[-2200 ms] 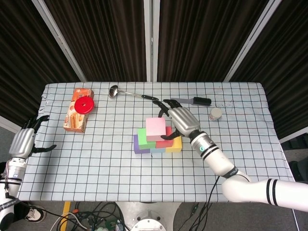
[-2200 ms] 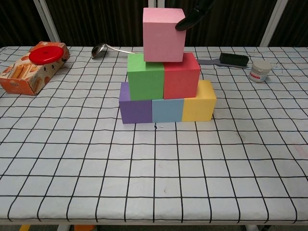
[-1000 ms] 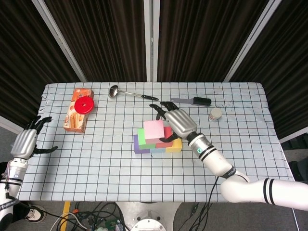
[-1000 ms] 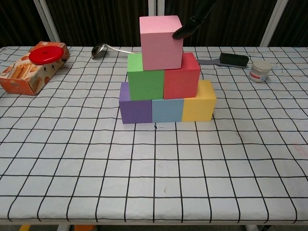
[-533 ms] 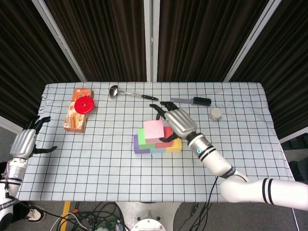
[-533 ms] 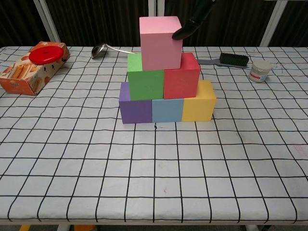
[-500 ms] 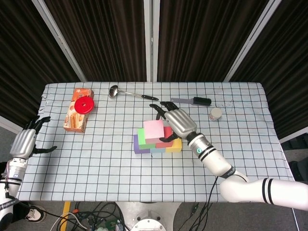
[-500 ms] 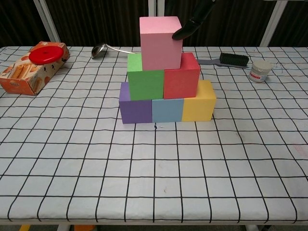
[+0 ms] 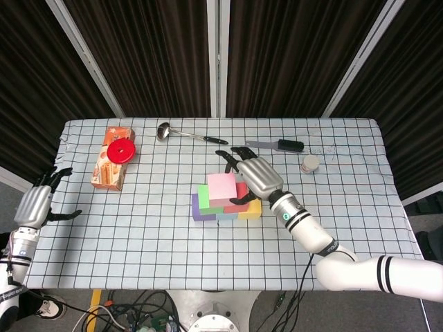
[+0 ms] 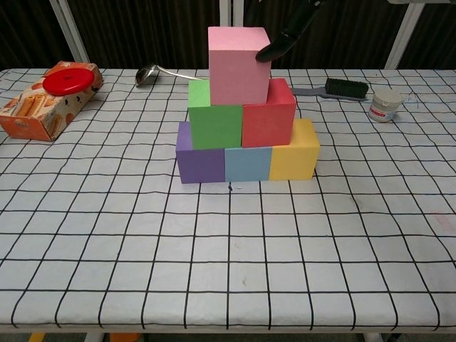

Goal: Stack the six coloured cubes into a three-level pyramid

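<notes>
The pink cube (image 10: 239,65) sits on top of the green cube (image 10: 216,117) and the red cube (image 10: 269,117). Under them stand the purple cube (image 10: 198,158), blue cube (image 10: 248,162) and yellow cube (image 10: 293,151) in a row. My right hand (image 9: 256,177) reaches over the red cube from the right and holds the pink cube (image 9: 222,187). Its fingers spread behind the cube, and one dark fingertip (image 10: 274,48) presses the upper right edge. My left hand (image 9: 33,205) hangs off the table's left edge, its fingers apart and holding nothing.
An orange snack box (image 9: 111,164) with a red disc (image 9: 121,149) on it lies at the back left. A metal ladle (image 9: 187,134) and a black brush (image 9: 280,145) lie behind the stack. A small white jar (image 9: 311,163) stands at the back right.
The pink cube has come down onto the green and red cubes since 2.2 s ago. In the last half second it shifted slightly right. The left hand has not moved.
</notes>
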You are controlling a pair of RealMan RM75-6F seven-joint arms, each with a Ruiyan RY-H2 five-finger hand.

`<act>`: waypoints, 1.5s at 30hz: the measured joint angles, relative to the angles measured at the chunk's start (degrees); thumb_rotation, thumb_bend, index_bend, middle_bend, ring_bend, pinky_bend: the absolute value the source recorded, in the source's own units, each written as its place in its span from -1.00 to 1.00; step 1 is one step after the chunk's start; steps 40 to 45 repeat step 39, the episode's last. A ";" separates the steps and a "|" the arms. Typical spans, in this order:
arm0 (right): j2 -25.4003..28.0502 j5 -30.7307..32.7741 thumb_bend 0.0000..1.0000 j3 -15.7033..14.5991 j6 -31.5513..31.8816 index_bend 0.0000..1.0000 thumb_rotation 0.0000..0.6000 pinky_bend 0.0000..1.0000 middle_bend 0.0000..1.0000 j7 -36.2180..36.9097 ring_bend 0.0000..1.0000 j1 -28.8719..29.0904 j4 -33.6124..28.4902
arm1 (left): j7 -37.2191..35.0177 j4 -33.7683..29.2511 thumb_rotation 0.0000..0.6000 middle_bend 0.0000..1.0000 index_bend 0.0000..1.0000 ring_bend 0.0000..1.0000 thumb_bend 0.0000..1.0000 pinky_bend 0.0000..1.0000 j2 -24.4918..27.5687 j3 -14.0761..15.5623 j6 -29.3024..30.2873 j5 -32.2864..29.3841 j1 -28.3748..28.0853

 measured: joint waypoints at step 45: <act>5.65 -30.54 -0.95 -17.91 42.27 -1.00 1.00 -1.00 -1.00 -1.96 -1.00 -41.46 8.61 | 20.25 -5.25 1.00 -0.86 -0.75 -1.00 -1.00 -0.78 1.77 5.05 16.96 7.59 8.88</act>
